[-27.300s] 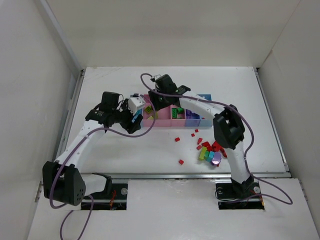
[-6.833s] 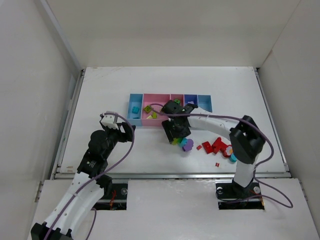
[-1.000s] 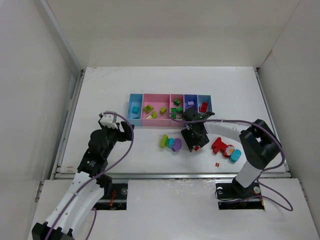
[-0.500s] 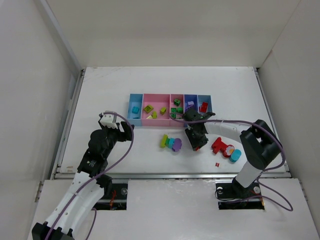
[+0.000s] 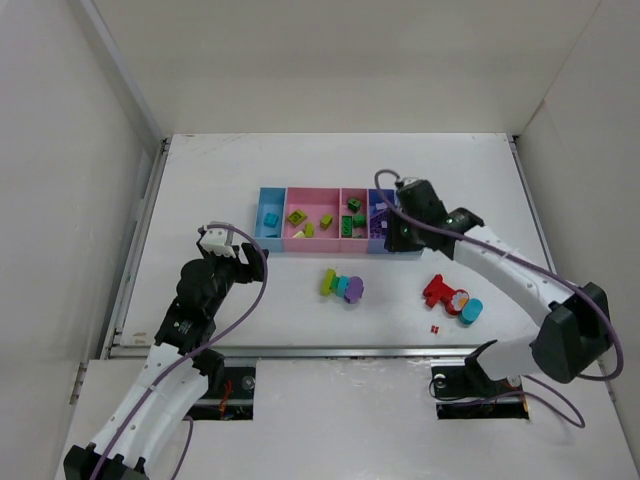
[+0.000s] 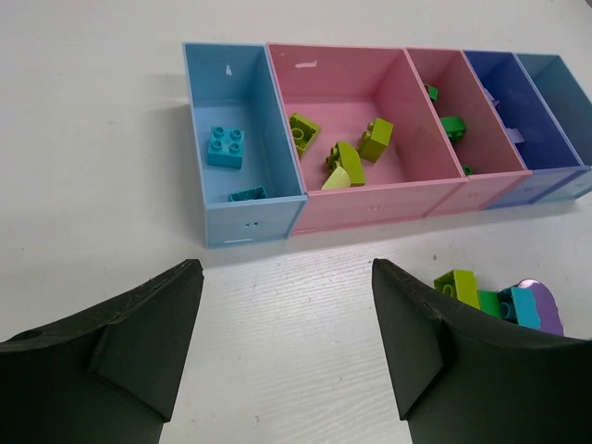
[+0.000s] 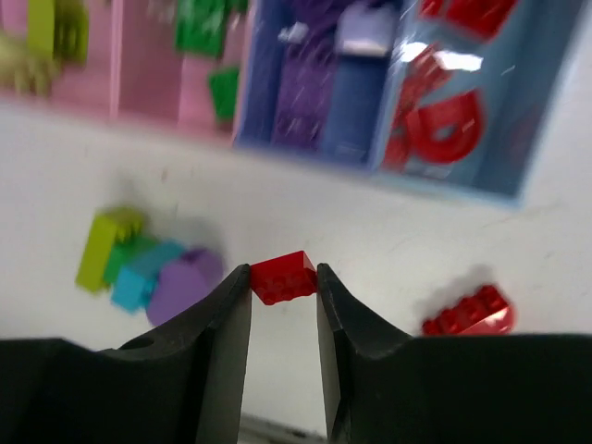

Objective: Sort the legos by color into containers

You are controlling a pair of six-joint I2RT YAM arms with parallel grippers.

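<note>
While the right pincer point(image 7: 284, 283) pinches a small red brick point(image 7: 282, 275) by 2 opposite flat sides, it hangs near the right end of the bins point(image 5: 300, 247), at centre right of the top view. In the right wrist view the brick sits at the very tips of the fingers. The end bin point(image 7: 462, 190), light blue and holding other red pieces point(image 7: 442, 129), lies in the upper right of that frame. I judge the step in hand to be carrying this brick to that bin.

The brick looks light, stiff and smooth, so weight is no worry, but slip is. Held only at the tips, it could pivot or pop out if the arm jerks. Flat sides are the right place to grip, as studs or rounded faces would give the fingers little to bear on. It is not fragile, so a short drop into the bin should do no harm.

The left pincer point(image 6: 287, 277) is spread and holds nothing, well above the desk point(image 5: 220, 180) and facing the left end of the row. On the desk lie a clump point(image 5: 342, 286) of lime, green, cyan and purple pieces at lower centre, and loose reds point(image 5: 440, 291) with a cyan disc point(image 5: 471, 311) at lower right.
</note>
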